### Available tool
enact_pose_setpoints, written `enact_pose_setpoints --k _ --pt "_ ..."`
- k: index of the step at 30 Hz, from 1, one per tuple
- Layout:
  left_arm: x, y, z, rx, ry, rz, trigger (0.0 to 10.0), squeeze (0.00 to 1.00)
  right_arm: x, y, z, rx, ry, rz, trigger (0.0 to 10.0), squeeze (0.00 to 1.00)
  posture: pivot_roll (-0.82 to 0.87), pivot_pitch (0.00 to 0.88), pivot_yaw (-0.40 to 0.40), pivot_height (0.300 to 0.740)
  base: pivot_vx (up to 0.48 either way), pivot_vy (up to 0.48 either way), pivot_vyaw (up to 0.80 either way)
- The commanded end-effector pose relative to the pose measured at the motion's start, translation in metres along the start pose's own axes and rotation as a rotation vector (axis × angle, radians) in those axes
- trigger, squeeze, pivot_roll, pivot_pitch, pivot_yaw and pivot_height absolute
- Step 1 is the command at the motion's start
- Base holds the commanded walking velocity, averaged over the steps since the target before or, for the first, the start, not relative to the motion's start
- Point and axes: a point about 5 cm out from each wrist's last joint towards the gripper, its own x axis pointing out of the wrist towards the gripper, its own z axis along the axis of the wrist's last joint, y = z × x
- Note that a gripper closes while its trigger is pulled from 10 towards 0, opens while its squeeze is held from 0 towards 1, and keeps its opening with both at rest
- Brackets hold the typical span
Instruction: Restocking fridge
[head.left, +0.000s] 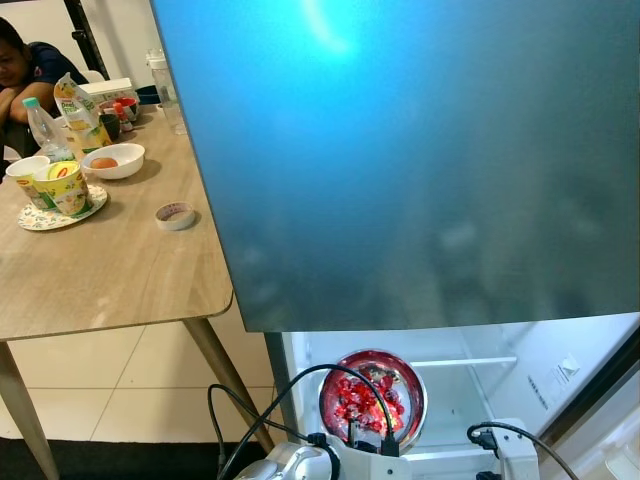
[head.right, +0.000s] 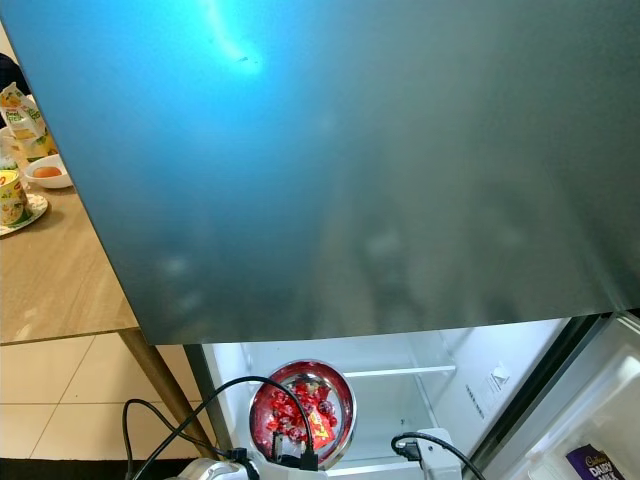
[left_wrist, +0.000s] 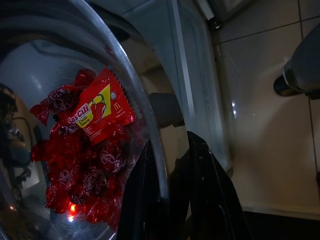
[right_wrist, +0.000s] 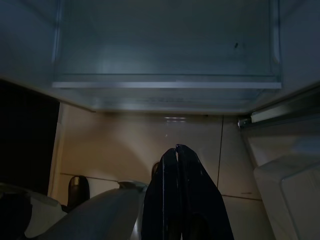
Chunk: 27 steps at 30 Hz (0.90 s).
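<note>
Silver arm housings, black cables looping from the left wrist (head.left: 330, 440) (plugged connectors), long glossy black fingers (left_wrist: 210, 190), right gripper (right_wrist: 181, 200) likewise black.

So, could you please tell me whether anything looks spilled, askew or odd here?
Nothing looks spilled. The left tool grips the rim of the steel bowl, the red sachets all inside. The bowl is tilted in the left wrist view, so they could slide.
</note>
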Motion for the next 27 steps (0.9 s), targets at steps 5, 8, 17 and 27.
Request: enact_pose_setpoints --k 5,8,17,27 --pt "-0.004 -0.001 -0.009 0.023 0.020 -0.005 10.0 0.00 0.002 0.000 0.008 0.017 -0.023 0.006 10.0 0.00 -0.07 0.013 0.025 0.705 0.000 0.000 0.00" --pt "-0.004 -0.001 -0.009 0.024 0.017 -0.003 10.0 0.00 0.003 0.001 0.010 0.018 -0.030 0.008 10.0 0.00 -0.07 0.013 0.025 0.695 0.000 0.000 0.00" --pt "-0.001 0.002 -0.006 0.034 0.006 0.007 10.0 0.00 0.004 0.001 0.017 0.009 -0.046 0.011 10.0 0.00 -0.07 0.013 0.025 0.650 0.000 0.000 0.00" --pt "0.002 0.004 -0.001 0.039 -0.007 0.014 10.0 0.00 0.005 -0.001 0.024 0.006 -0.065 0.013 10.0 0.00 -0.07 0.013 0.025 0.610 0.000 0.000 0.00"
